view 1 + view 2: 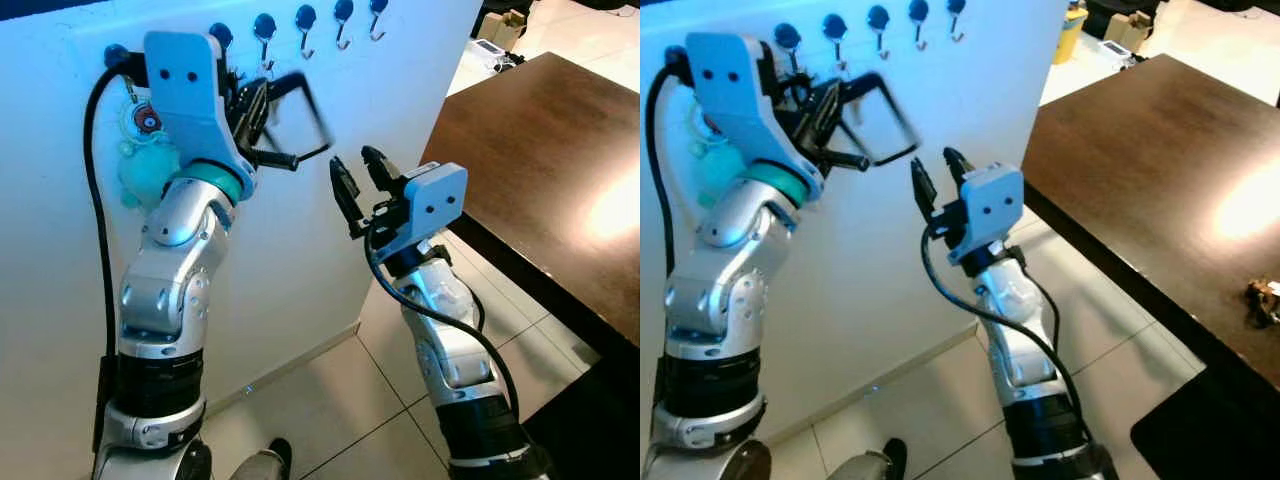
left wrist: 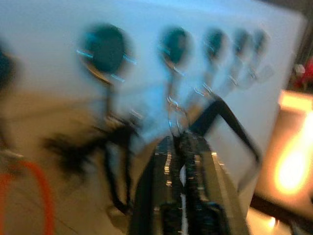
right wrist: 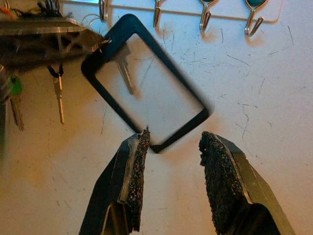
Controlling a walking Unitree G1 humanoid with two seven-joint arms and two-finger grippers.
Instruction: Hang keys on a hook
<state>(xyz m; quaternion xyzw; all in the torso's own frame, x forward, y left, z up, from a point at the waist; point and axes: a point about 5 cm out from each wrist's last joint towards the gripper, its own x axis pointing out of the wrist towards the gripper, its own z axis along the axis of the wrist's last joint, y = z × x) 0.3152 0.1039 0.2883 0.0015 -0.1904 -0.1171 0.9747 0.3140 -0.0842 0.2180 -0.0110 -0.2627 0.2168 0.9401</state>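
The left end effector [image 1: 258, 110] is raised against the white wall [image 1: 400, 90], its two black fingers pressed together on the ring of a set of keys [image 3: 123, 63] from which a black rectangular frame tag [image 1: 300, 115] sticks out to the robot's right, tilted and just beside the wall. The keys are held just under the row of dark-capped metal hooks [image 1: 305, 28] fixed along the top of the wall; the left wrist view is blurred, so whether the ring touches a hook cannot be told. To the robot's left of that end effector, a teal soft toy [image 1: 148, 175] and a round charm [image 1: 146, 120] hang on the wall, partly behind the silver arm, and in the right wrist view more keys [image 3: 58, 95] dangle from hooks near the tag. The right end effector [image 1: 358, 180] hovers lower and to the right, its fingers apart, pointing at the lower corner of the frame tag without touching it. Further right a dark brown counter [image 1: 540, 170] reaches right up to the wall's edge, with pale tiled floor [image 1: 330, 400] below.
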